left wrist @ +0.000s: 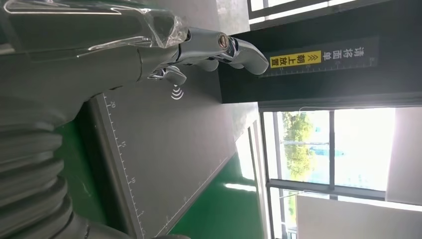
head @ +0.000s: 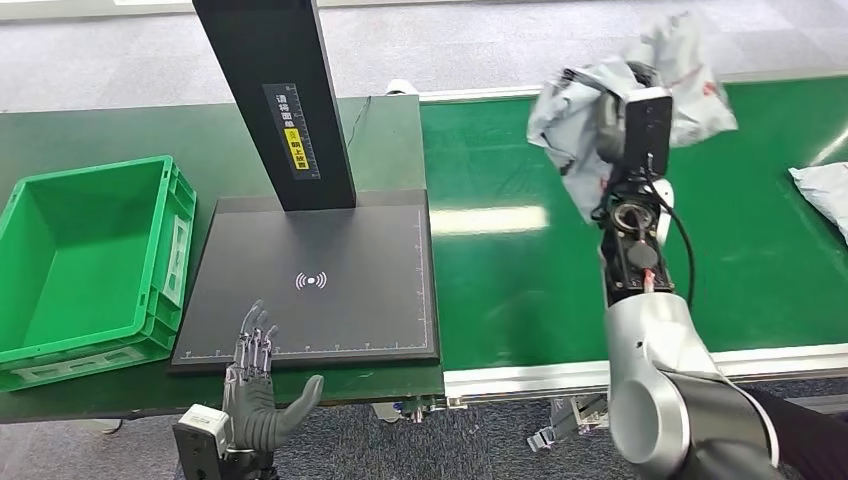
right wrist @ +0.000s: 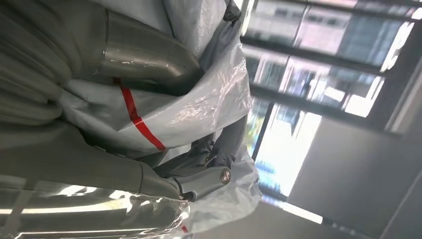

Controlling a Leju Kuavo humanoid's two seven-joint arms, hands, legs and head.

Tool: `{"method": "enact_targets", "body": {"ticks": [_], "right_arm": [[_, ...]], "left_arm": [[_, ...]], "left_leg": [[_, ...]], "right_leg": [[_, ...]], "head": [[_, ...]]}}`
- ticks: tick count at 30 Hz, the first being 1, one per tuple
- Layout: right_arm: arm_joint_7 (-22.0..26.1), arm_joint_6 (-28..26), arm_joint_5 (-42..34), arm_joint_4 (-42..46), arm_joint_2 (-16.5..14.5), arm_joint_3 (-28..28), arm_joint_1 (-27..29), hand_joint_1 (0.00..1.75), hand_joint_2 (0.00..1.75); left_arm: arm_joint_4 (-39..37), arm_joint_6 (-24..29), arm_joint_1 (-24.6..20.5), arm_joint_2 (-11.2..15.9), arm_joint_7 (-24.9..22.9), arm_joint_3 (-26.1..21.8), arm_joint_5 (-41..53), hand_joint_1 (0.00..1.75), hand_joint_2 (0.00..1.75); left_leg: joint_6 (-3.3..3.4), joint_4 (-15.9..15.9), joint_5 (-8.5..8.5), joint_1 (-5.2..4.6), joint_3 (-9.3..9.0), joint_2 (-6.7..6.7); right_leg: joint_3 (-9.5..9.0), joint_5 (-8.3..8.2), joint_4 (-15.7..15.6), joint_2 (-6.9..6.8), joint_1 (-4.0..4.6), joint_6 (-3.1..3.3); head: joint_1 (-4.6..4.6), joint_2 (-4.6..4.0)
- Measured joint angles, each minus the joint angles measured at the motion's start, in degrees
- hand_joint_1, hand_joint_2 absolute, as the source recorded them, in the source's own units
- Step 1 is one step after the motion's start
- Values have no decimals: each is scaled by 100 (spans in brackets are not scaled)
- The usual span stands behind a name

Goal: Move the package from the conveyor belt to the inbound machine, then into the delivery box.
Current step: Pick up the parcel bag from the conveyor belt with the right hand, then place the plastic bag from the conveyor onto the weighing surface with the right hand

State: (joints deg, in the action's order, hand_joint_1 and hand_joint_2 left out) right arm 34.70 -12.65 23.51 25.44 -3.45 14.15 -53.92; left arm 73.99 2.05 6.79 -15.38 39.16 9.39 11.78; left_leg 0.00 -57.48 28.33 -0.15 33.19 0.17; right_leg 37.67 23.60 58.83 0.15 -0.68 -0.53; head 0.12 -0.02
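A crumpled grey plastic package (head: 575,115) with red markings is lifted above the green conveyor belt (head: 520,290), gripped by my right hand (head: 622,120). In the right wrist view the thumb and fingers (right wrist: 199,177) wrap the package (right wrist: 199,104). The inbound machine is a black scan pad (head: 340,300) with a black post (head: 285,100), left of the belt. The green delivery box (head: 85,260) stands empty at the far left. My left hand (head: 255,385) hovers open at the pad's near edge, its fingers (left wrist: 219,47) stretched out over the pad (left wrist: 164,149).
Another grey package (head: 825,195) lies on the belt at the right edge. The pad and box sit on a green table (head: 120,130). A silver rail (head: 560,378) edges the belt's near side. Grey carpet lies beyond.
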Motion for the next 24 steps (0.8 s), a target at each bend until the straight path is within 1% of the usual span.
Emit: {"method": "enact_targets", "body": {"ticks": [3,6,8,11,14,16,20,24], "right_arm": [[-302,409,-146,21,-504,-377,-281,175,175],[-562,885,-224,-4,-922,-767,-427,175,175],[-721,1320,-294,-67,-1162,-1031,-447,175,175],[-944,1744,-571,-177,-1416,-1501,-367,175,175],[-1435,1944,-1142,-267,-1559,-2159,-195,175,175],[-1837,1938,-1334,-355,-1606,-2666,-45,175,175],[-2591,1776,-1149,-552,-1614,-3427,259,175,175],[-3034,1622,-974,-700,-1550,-3845,459,175,175]], "left_arm": [[0,5,-5,-1,-13,10,20,0,175],[0,13,0,1,-33,13,30,0,175],[2,-2,5,2,-55,14,51,0,175],[16,-29,10,1,-91,17,68,0,175],[50,-58,22,2,-129,18,78,0,175],[76,-87,32,2,-161,18,82,0,175],[124,-141,43,2,-250,18,82,0,175],[131,-155,40,2,-311,25,77,0,175]], "left_leg": [[-11,0,-7,1,2,0],[-15,0,-9,9,4,-7],[-16,0,-9,13,6,-8],[-16,0,-9,13,9,-13],[-17,0,-6,12,12,-17],[-18,0,-4,12,12,-17],[-18,-1,-4,12,14,-30],[-18,-1,-3,12,15,-30]], "right_leg": [[11,1,8,-1,4,4],[12,5,9,-6,11,10],[12,6,9,-7,12,12],[12,9,8,-12,12,14],[12,10,6,-15,12,15],[13,10,4,-14,12,15],[13,12,2,-24,12,14],[14,12,2,-23,12,14]], "head": [[-1,1],[1,1],[1,0],[2,0],[2,0],[2,0],[3,1],[3,0]]}}
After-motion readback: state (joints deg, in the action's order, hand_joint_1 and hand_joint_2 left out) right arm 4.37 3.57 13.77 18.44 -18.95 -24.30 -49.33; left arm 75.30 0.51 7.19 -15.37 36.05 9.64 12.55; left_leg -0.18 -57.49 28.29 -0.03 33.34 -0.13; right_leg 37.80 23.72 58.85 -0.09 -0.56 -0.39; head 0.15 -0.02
